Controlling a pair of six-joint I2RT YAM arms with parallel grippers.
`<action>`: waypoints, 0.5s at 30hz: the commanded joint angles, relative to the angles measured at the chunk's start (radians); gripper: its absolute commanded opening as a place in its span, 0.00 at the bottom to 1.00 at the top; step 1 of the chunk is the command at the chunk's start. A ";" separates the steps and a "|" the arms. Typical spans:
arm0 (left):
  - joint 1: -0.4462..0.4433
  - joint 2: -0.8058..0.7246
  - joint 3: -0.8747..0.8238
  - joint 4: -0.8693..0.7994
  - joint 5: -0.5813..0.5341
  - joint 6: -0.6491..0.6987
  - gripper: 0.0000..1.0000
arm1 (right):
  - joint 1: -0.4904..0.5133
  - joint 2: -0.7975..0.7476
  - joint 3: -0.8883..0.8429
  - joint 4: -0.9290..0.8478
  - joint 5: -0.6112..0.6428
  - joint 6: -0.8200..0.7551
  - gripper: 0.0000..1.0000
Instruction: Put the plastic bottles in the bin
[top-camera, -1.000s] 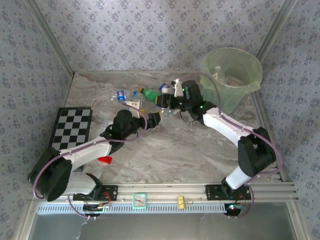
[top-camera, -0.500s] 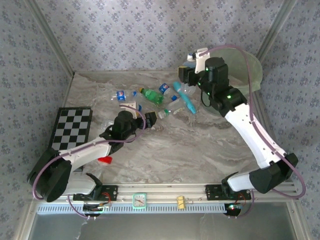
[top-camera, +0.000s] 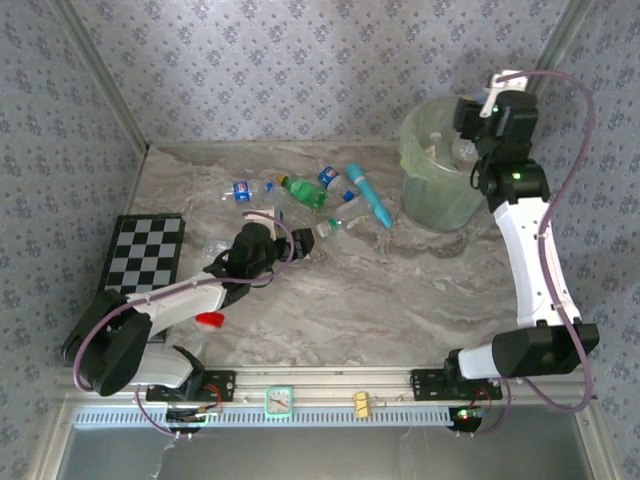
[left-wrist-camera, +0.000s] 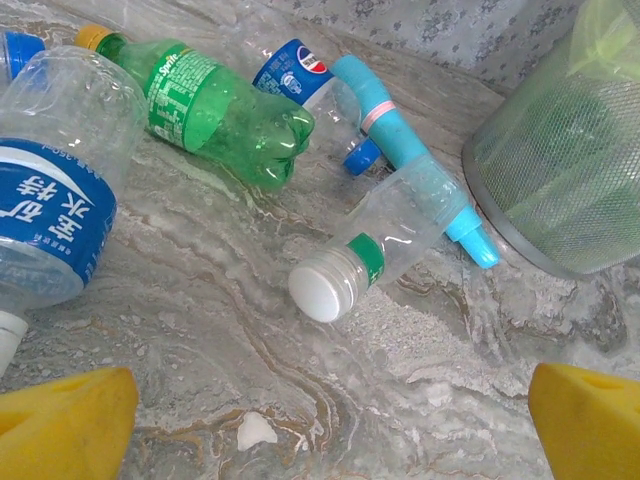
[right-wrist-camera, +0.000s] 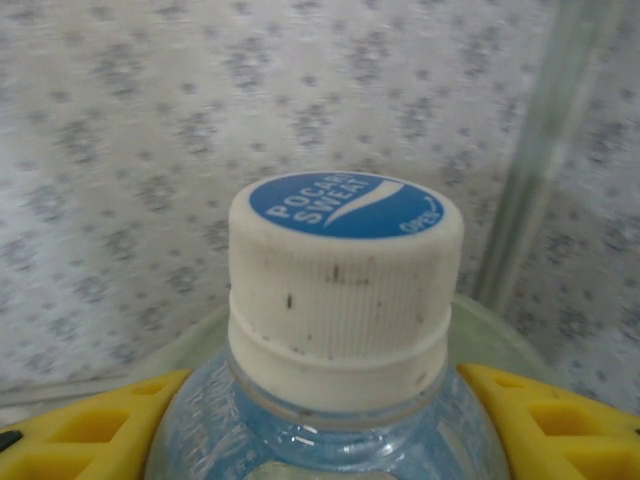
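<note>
Nearest the bases, on the marble table (top-camera: 400, 300): a small red block (top-camera: 209, 320) just beside the left arm, and a checkerboard (top-camera: 145, 255) at the left edge.

A little farther, the left gripper (top-camera: 303, 243), low over the table, yellow fingers (left-wrist-camera: 60, 425) spread wide apart, with nothing between them.

Just ahead of it, a clear bottle (left-wrist-camera: 370, 250) with white cap and green ring, lying on its side, cap toward the gripper, far end against or just over a teal tube (left-wrist-camera: 410, 150); cannot tell which. To the left of that, a big clear bottle (left-wrist-camera: 50, 200) with blue label, also lying down. Behind these, a green bottle (left-wrist-camera: 215, 110) with yellow cap, on its side, and just beyond it a small bottle (left-wrist-camera: 300, 68) with dark blue label, close beside the tube. Farther left in the top view, one more blue-labelled bottle (top-camera: 241, 190), apart from the group. All of these on the table, outside the bin.

At the far right, the bin (top-camera: 435, 195), pale green and translucent, upright, near the tip of the tube.

Highest and farthest, the right gripper (top-camera: 470, 125), above the mouth of the bin, clamped on a Pocari Sweat bottle (right-wrist-camera: 345, 290) below the neck, one yellow finger at each side, white cap with blue top toward the wrist camera, pale green rim of the bin behind it.
</note>
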 joint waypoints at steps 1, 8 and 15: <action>0.000 -0.009 0.039 -0.006 0.002 0.002 1.00 | -0.069 0.054 0.052 -0.020 -0.060 0.073 0.50; 0.002 -0.007 0.047 -0.017 -0.002 -0.001 1.00 | -0.148 0.216 0.162 -0.150 -0.102 0.111 0.50; 0.002 -0.014 0.044 -0.017 -0.007 0.005 1.00 | -0.173 0.417 0.345 -0.397 -0.163 0.137 0.51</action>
